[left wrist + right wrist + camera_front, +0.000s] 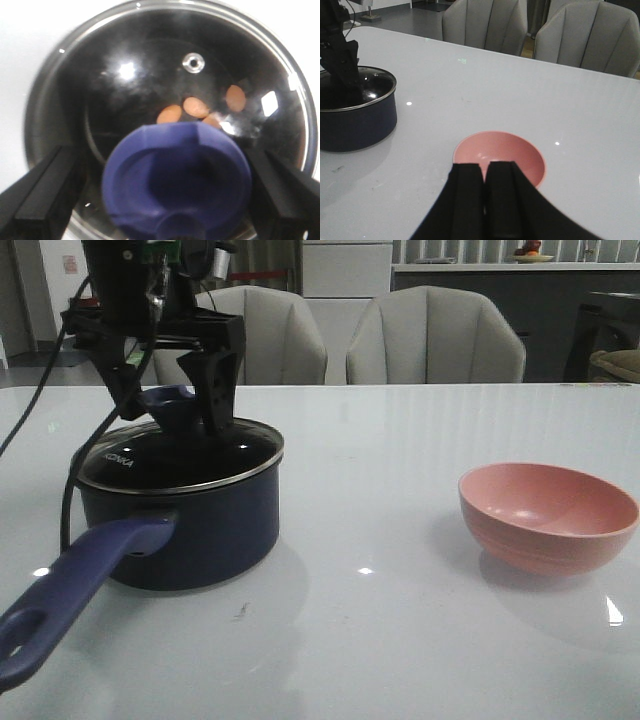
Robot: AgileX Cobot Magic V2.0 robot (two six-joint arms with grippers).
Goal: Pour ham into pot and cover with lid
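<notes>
The dark navy pot (190, 530) stands at the table's left, its long purple-blue handle (70, 590) pointing toward the front. The glass lid (240, 455) lies on the pot's rim. My left gripper (172, 412) hangs over it, open, one finger on each side of the blue knob (175, 170). Through the glass lid (150, 60) several orange ham pieces (196, 106) show on the pot's black bottom. My right gripper (485, 167) is shut on nothing, above the table just before the pink bowl (520, 152); it is out of the front view.
The pink bowl (548, 515) sits at the right of the white table (380, 440), with nothing visible inside it. Two grey chairs (435, 335) stand behind the far edge. The left arm's cable (68, 500) hangs down in front of the pot.
</notes>
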